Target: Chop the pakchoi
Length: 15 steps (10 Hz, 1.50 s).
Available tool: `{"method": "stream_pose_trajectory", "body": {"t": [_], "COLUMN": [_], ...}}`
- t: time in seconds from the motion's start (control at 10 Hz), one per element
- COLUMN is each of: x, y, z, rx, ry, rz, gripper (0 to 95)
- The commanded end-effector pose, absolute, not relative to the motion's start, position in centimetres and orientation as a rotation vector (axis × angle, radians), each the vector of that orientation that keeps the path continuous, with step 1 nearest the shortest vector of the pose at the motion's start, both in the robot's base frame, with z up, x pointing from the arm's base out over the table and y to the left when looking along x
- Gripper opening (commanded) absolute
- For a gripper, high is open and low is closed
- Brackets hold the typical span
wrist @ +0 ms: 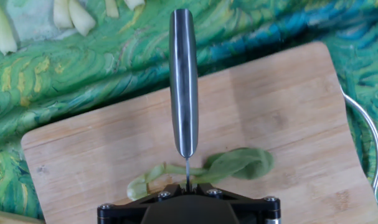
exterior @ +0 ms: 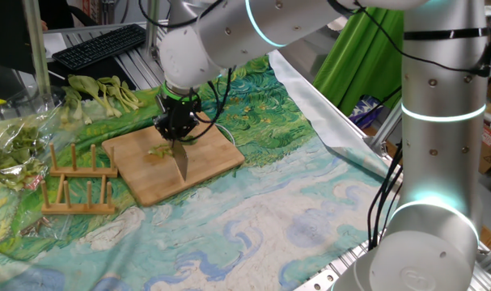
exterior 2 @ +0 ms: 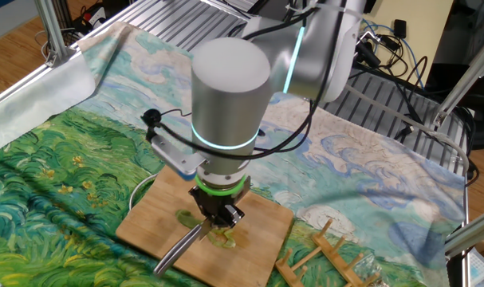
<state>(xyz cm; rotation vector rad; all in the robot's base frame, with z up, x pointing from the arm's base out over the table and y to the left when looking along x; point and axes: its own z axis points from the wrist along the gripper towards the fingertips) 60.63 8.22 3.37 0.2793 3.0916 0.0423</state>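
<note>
A bamboo cutting board [exterior: 209, 162] [exterior 2: 261, 235] [wrist: 282, 124] lies on the painted cloth. On it lies the pakchoi [exterior: 158, 151] [exterior 2: 219, 237] [wrist: 238, 163], a small green leaf with a pale stem. My gripper [exterior: 177, 133] [exterior 2: 218, 214] [wrist: 189, 185] hangs right over the leaf and is shut on a knife [exterior: 181, 162] [exterior 2: 182, 249] [wrist: 184, 81]. The blade points down and away from the hand. In the hand view I look along its spine, which crosses the middle of the leaf. The cutting edge itself is hidden.
A wooden rack [exterior: 79, 182] [exterior 2: 321, 255] stands beside the board. A bunch of whole pale-stemmed stalks [exterior: 103, 90] [wrist: 70, 15] lies beyond it, and plastic-wrapped greens [exterior: 14, 145] sit at the left. A metal loop handle curves out from the board's edge.
</note>
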Motion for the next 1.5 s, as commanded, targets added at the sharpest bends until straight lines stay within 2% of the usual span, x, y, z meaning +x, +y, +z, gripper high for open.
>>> {"method": "stream_pose_trajectory", "body": {"t": [0.1,0.3,0.6,1.5], "x": [60.4,60.3,59.0,60.1], "y": [8.3,8.2,8.4,8.5], "z": [3.3,4.1,3.1,3.9], "rx": [0.288,0.293,0.316,0.323], "ry": [3.065,3.053,3.023,3.069], "rz": [0.043,0.047,0.063,0.043], "gripper": [0.0,0.0,0.0,0.0]}}
